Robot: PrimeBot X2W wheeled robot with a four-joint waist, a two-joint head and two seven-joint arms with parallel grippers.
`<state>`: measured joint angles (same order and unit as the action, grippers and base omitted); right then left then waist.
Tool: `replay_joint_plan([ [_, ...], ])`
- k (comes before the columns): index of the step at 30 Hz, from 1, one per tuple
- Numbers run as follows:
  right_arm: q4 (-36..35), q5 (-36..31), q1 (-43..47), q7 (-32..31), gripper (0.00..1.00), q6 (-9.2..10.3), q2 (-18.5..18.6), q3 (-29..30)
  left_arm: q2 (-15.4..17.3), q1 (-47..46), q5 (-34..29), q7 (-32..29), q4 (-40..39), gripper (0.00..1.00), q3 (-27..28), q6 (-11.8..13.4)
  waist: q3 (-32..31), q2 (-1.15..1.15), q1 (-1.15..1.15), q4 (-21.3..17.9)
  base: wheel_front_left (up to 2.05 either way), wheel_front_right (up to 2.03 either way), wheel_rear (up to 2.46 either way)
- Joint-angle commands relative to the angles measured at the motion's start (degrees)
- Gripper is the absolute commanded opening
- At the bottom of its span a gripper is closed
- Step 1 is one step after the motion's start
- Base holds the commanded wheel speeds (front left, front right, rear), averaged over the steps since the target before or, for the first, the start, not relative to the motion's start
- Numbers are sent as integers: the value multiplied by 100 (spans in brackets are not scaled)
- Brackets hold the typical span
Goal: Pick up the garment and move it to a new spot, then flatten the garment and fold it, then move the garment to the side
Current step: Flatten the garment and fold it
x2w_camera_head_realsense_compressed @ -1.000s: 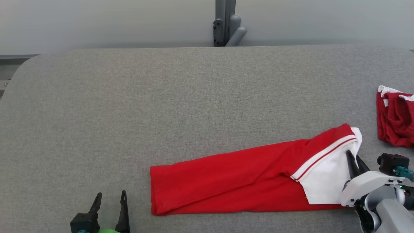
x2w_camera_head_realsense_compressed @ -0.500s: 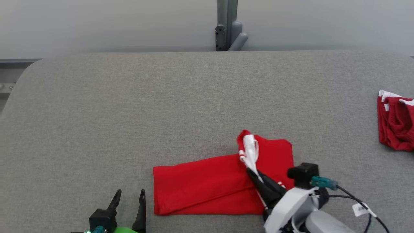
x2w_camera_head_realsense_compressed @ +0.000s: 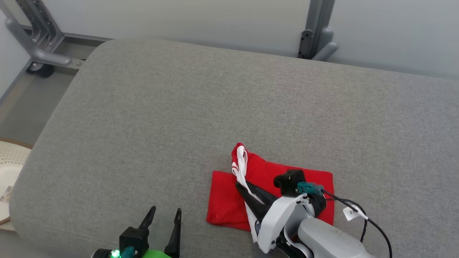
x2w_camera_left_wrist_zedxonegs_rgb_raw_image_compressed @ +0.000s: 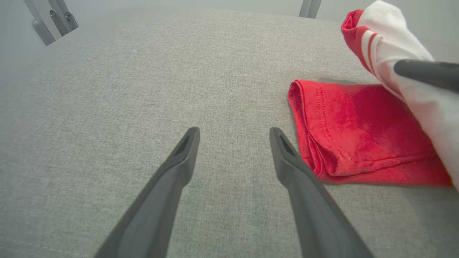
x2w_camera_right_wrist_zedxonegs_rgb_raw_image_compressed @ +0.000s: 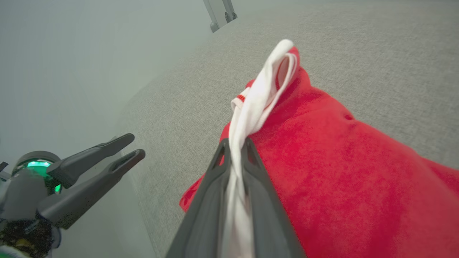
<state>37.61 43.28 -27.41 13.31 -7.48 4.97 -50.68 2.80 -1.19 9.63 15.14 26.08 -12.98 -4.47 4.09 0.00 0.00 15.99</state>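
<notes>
The garment (x2w_camera_head_realsense_compressed: 224,200), red with a white striped end, lies folded over on the grey table near its front edge. My right gripper (x2w_camera_head_realsense_compressed: 239,185) is shut on the white end, holding it bunched and raised above the red layer. In the right wrist view the white cloth (x2w_camera_right_wrist_zedxonegs_rgb_raw_image_compressed: 251,118) runs up between the fingers of that gripper (x2w_camera_right_wrist_zedxonegs_rgb_raw_image_compressed: 235,143). My left gripper (x2w_camera_head_realsense_compressed: 165,211) stands open just left of the garment, nothing between its fingers. The left wrist view shows the left gripper (x2w_camera_left_wrist_zedxonegs_rgb_raw_image_compressed: 233,132) over bare table, with the garment's folded edge (x2w_camera_left_wrist_zedxonegs_rgb_raw_image_compressed: 340,136) to its right and a right finger (x2w_camera_left_wrist_zedxonegs_rgb_raw_image_compressed: 423,71) on the white cloth.
The padded grey table (x2w_camera_head_realsense_compressed: 179,107) has a rounded left corner with floor beyond it. A metal frame (x2w_camera_head_realsense_compressed: 39,43) stands at the far left, a grey post (x2w_camera_head_realsense_compressed: 315,39) behind the table. A pale woven basket (x2w_camera_head_realsense_compressed: 9,168) sits on the floor at the left edge.
My right gripper has carried the white end leftward over the red part, so the garment lies much shorter. The camera has turned left. The left gripper stays open.
</notes>
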Motion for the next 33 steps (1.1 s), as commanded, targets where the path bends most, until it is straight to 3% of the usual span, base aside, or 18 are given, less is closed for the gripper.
replay_joint_plan([
  [1,114,-18,-132,86,100,-1,-51,-15,24,-36,6,-6,3,100,20,57,48,0,0,413,0,0,0],
  [7,417,-157,-293,187,100,0,-100,353,20,14,-15,-5,-76,100,193,174,48,0,0,286,0,0,0],
  [18,-171,-1420,831,187,100,0,240,2524,22,47,-86,-5,-275,100,514,163,-84,0,0,-622,0,0,0],
  [27,-745,-2277,1714,187,100,0,289,3597,22,83,-30,-6,-293,100,779,196,-166,0,0,-1373,0,0,0],
  [33,-1095,-2630,1926,189,100,0,221,4015,23,68,-27,-6,-300,100,945,210,-182,0,0,-1639,0,0,0],
])
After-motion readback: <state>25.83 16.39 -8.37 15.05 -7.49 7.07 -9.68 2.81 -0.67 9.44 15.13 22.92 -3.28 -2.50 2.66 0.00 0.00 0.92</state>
